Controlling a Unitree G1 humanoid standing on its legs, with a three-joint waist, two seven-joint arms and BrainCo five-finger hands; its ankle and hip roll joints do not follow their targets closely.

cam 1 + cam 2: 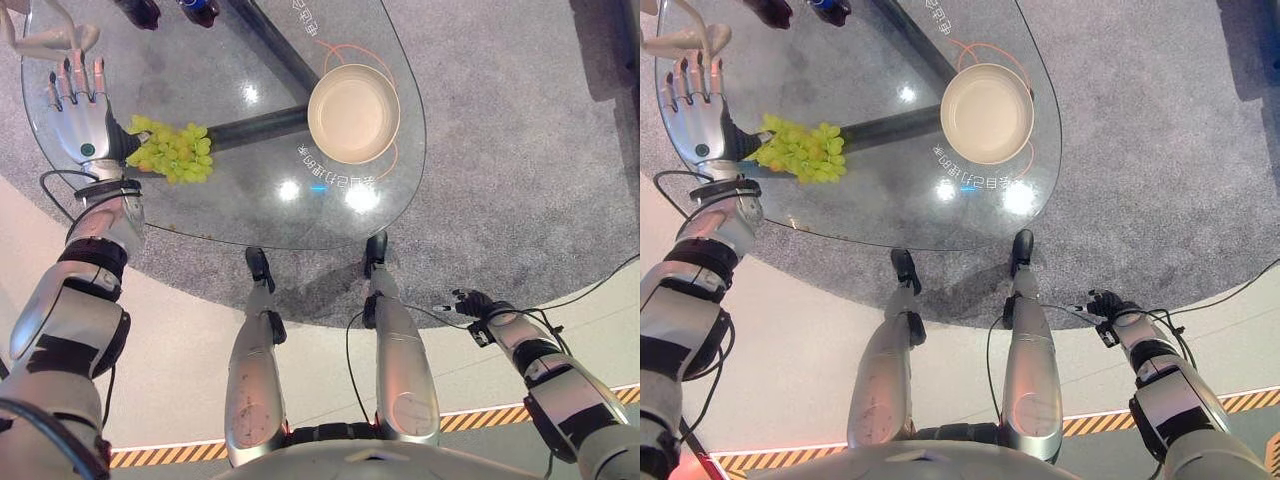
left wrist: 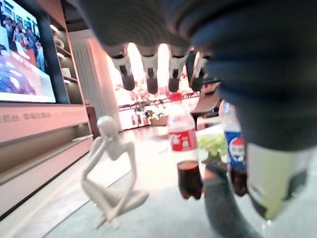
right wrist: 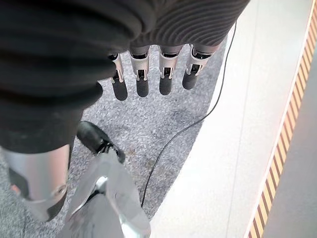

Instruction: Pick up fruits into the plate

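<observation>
Fingers of left hand extend released over the glass bench; grapes lie beside its palm, plate well apart.

1. A rounded clear glass surface stands over grey carpet, with a dark leg showing through the glass.
2. A bunch of small yellow-green grapes lies near the surface's left edge.
3. The left hand is held above the glass just beside the grapes, on their left, its fingers straight and pointing toward the far edge.
4. A round cream plate, empty, sits near the right edge, well apart from the grapes.
5. A pale figurine stands at the far left corner; two dark bottles stand along the far edge.
6. The right hand hangs off the surface, above the carpet's border.
</observation>
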